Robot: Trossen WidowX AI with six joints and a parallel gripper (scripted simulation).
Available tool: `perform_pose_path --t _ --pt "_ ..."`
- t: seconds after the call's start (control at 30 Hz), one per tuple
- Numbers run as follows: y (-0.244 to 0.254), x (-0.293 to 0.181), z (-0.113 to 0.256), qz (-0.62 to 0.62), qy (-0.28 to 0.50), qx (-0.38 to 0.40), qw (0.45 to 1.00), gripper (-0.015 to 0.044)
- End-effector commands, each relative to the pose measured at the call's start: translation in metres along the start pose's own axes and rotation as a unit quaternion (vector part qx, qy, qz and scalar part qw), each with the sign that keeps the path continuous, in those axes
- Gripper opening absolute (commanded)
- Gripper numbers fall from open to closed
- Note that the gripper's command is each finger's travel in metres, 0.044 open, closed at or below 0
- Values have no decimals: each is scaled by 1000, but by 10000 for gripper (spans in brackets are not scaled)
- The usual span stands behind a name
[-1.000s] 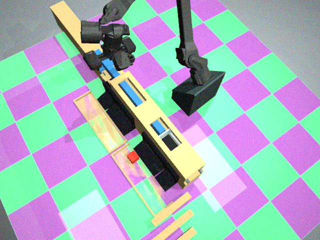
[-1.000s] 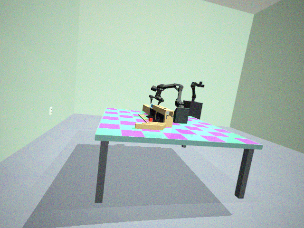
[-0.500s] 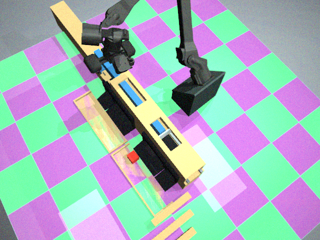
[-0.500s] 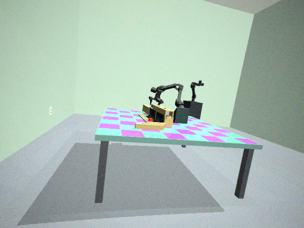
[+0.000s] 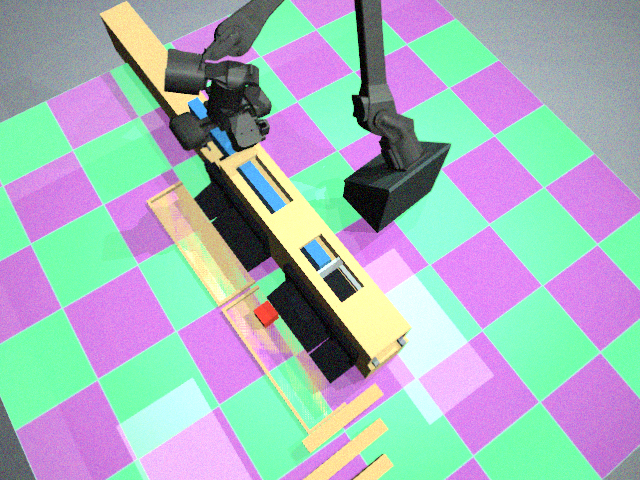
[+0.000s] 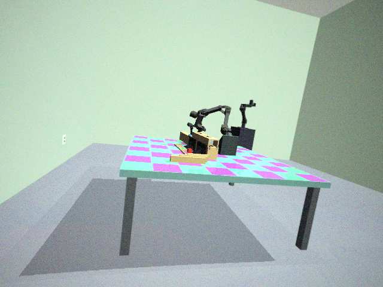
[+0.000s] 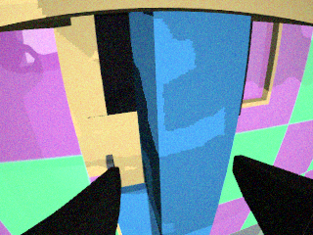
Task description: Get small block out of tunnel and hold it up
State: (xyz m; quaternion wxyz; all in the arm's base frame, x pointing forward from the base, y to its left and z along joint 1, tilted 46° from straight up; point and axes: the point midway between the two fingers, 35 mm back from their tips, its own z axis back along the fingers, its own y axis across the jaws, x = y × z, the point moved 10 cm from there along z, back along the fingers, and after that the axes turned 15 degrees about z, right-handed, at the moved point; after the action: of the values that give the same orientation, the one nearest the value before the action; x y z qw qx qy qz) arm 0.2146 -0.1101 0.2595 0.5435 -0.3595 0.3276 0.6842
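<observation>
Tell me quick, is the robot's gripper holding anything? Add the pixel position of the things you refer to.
Gripper (image 5: 209, 135) (image 7: 178, 170): open, holding nothing; its fingers stand apart on either side of the blue bar (image 5: 264, 187) (image 7: 196, 98).

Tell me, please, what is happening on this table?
A black robot arm has its pincer open around the blue handle, which sticks out of the yellow tunnel. It is not gripping it. A small red block sits outside, beside the tunnel; nothing is held up.
</observation>
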Motion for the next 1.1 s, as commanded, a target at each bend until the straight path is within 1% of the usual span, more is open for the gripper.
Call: perform_pose_path --t 0.0,0.13,0.27,0.37,1.07 --pt "0 0 0 -2 0 0 1000 204" --pt "0 0 0 -2 0 0 1000 99" --pt "0 0 0 -2 0 0 1000 72" --pt "-1 2 0 -2 0 0 1000 0" --pt "-15 61 5 2 -2 -1 1000 0"
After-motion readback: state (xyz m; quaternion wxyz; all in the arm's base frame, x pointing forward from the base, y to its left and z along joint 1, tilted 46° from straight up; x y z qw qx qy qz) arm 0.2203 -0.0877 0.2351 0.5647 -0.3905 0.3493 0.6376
